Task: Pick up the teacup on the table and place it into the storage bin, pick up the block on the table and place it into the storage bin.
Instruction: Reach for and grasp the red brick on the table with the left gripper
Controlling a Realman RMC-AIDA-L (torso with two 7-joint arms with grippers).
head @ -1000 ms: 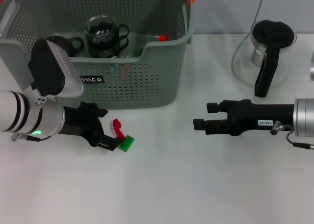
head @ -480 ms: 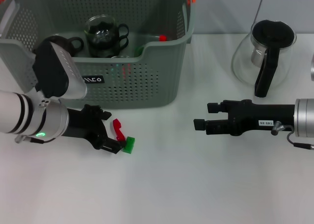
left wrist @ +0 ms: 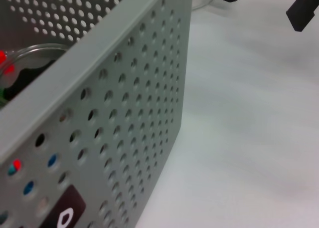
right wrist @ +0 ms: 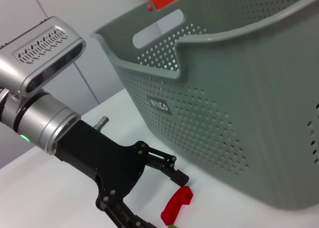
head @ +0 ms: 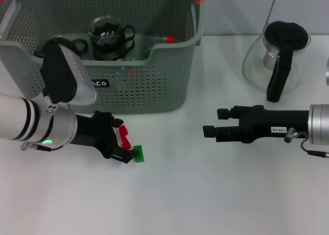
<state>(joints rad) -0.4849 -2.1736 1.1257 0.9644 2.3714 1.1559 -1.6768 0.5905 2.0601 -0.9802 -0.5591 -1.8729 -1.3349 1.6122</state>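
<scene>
The red block (head: 123,134) lies on the white table just in front of the storage bin (head: 154,80). My left gripper (head: 122,141) is open, with one finger on each side of the block. A green block (head: 139,154) rests against its nearer fingertip. In the right wrist view the red block (right wrist: 177,204) lies between the left gripper's spread fingers (right wrist: 169,169). Two glass teacups (head: 106,33) with black handles stand inside the bin. My right gripper (head: 213,123) hovers open over the table to the right, holding nothing.
A glass teapot (head: 277,52) with a black lid and handle stands at the back right. In the left wrist view the bin's perforated wall (left wrist: 129,138) fills the left half of the frame, very close to that arm. White table stretches between the two arms.
My left gripper has slid right, so the red block now sits between its fingers. The green block was nudged slightly right. The right arm has not moved.
</scene>
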